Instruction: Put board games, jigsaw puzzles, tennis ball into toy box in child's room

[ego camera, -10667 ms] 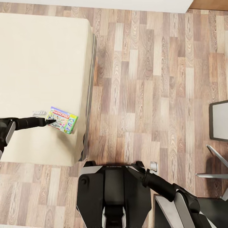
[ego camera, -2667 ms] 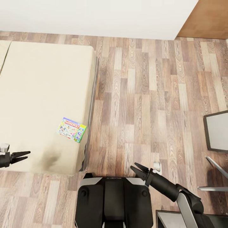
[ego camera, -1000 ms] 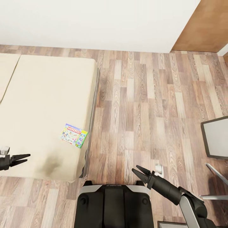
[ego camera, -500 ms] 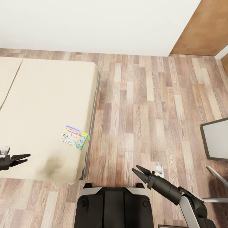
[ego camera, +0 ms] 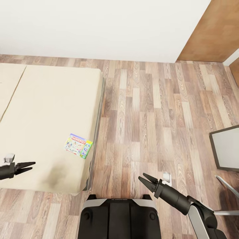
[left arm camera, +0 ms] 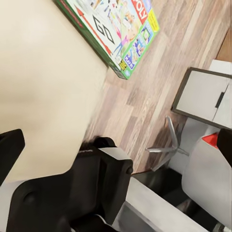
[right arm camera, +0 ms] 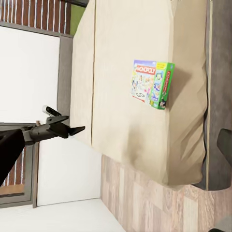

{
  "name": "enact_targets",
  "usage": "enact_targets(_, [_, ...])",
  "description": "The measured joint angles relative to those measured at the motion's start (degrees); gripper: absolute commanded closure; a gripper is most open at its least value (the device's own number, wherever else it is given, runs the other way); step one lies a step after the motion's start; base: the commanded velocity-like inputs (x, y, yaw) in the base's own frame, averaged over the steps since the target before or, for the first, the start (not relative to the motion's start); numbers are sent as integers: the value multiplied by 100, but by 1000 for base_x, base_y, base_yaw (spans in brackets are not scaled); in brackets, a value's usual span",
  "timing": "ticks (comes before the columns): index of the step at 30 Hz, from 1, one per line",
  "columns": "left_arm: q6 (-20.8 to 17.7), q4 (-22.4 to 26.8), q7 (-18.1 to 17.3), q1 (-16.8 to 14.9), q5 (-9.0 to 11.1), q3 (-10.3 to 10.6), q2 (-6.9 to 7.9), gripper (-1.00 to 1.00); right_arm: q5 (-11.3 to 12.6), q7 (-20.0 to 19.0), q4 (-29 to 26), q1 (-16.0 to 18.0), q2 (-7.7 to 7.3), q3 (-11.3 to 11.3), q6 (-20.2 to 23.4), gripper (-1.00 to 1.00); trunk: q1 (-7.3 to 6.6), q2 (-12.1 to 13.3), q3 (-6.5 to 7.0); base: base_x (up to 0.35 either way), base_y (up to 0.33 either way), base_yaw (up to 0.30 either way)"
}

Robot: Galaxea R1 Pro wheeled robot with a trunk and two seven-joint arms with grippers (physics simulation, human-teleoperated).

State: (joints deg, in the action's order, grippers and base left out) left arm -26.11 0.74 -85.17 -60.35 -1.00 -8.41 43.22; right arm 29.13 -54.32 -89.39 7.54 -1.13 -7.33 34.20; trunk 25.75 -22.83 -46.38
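Left gripper (ego camera: 29, 165): fingers spread, nothing held; seen over near edge of bed (ego camera: 46, 109), well apart from Monopoly box (ego camera: 78, 145). Right gripper (ego camera: 146, 179): fingers parted, empty; held over wood-plank floor (ego camera: 149, 109) just ahead of robot base (ego camera: 119, 217). Monopoly box laid flat on mattress near its right edge, printed face up; seen too from left wrist (left arm camera: 113, 31) and right wrist (right arm camera: 152, 84). Dark shadow patch noted on mattress near front corner. White wall (ego camera: 99, 26) behind bed. White-doored cabinet at right edge.
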Motion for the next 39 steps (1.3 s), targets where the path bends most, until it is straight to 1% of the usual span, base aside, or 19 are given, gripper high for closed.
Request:
enact_targets(4, [-5, 2, 7, 0, -5, 3, -88, -100, 6, -9, 1, -2, -13, -21, 4, -100, 0, 0, 37, 0, 0, 0])
enact_targets(7, [-8, 4, 18, 0, -3, -1, -114, -100, 7, -13, 5, -6, -18, -63, 2, -100, 0, 0, 65, 0, 0, 0])
enact_targets(17, [-6, 8, 7, 0, 5, -1, -111, -100, 8, -18, 3, -3, -27, -154, 1, -100, 0, 0, 158, 0, 0, 0])
enact_targets(39, [-8, 8, 4, 0, 1, 6, -120, -100, 8, -23, 1, -1, -35, -169, 10, -100, 0, 0, 363, 0, 0, 0])
